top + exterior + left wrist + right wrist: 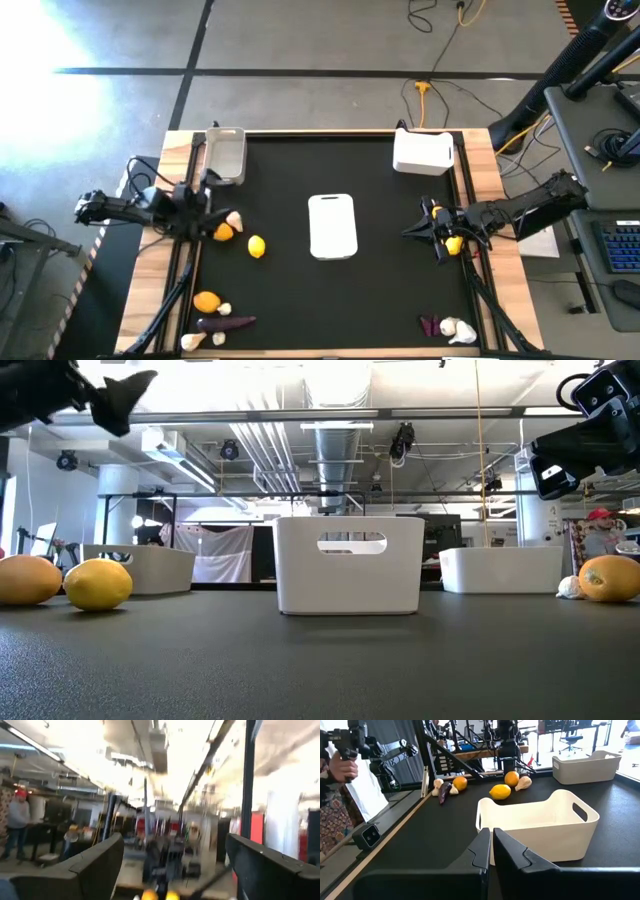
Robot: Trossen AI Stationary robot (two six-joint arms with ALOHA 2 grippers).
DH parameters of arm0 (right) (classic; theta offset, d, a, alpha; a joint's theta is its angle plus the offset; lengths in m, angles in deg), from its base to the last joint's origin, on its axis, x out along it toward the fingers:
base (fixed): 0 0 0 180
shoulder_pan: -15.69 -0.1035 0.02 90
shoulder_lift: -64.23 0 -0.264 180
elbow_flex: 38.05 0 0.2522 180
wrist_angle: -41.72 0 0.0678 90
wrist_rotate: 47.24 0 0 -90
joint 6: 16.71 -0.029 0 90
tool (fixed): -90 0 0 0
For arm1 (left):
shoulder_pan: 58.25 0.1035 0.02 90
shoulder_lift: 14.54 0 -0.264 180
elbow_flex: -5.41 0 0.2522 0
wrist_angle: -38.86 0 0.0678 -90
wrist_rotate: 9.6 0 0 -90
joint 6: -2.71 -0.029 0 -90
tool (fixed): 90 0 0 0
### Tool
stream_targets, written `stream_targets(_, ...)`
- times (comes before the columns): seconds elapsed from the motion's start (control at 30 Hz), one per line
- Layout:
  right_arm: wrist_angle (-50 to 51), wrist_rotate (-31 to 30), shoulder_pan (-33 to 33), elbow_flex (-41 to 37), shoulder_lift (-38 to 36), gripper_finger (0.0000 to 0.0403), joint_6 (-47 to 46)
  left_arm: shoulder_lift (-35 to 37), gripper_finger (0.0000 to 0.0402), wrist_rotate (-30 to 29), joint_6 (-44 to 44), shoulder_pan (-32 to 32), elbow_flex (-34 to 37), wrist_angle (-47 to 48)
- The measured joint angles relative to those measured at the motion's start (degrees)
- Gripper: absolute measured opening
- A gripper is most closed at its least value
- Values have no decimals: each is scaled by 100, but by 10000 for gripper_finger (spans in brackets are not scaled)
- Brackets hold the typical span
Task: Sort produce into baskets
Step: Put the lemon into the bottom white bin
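Note:
Three baskets stand on the black mat: a grey-translucent one (225, 155) at the far left, a white one (423, 152) at the far right, and a white one (333, 225) in the middle. A yellow fruit (257, 246), an orange fruit (223, 232) and a garlic bulb (235, 220) lie left of the middle basket. My left gripper (172, 865) is open and empty, raised above them (208, 198). My right gripper (491, 850) is shut and empty, right of the middle basket (408, 232) and pointing at it (540, 827). A yellow fruit (453, 244) lies under the right arm.
At the near left lie an orange fruit (207, 301), a purple vegetable (228, 323) and garlic bulbs (193, 341). At the near right lie a purple piece (432, 325) and a garlic bulb (455, 328). Wooden rails border the mat. A person (340, 770) stands beyond the table's near side.

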Motion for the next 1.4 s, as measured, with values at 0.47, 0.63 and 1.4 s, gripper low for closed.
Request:
stream_targets(0.47,0,0,2,0,0,13,0,-1120,331,64,1997,-7,78,-1146)
stream_targets(0.63,0,0,2,2,0,13,0,-1812,331,-4,1993,-7,84,-1742)
stream_targets(1.4,0,0,0,2,0,13,0,-3212,331,-2118,2635,138,-2436,3275)
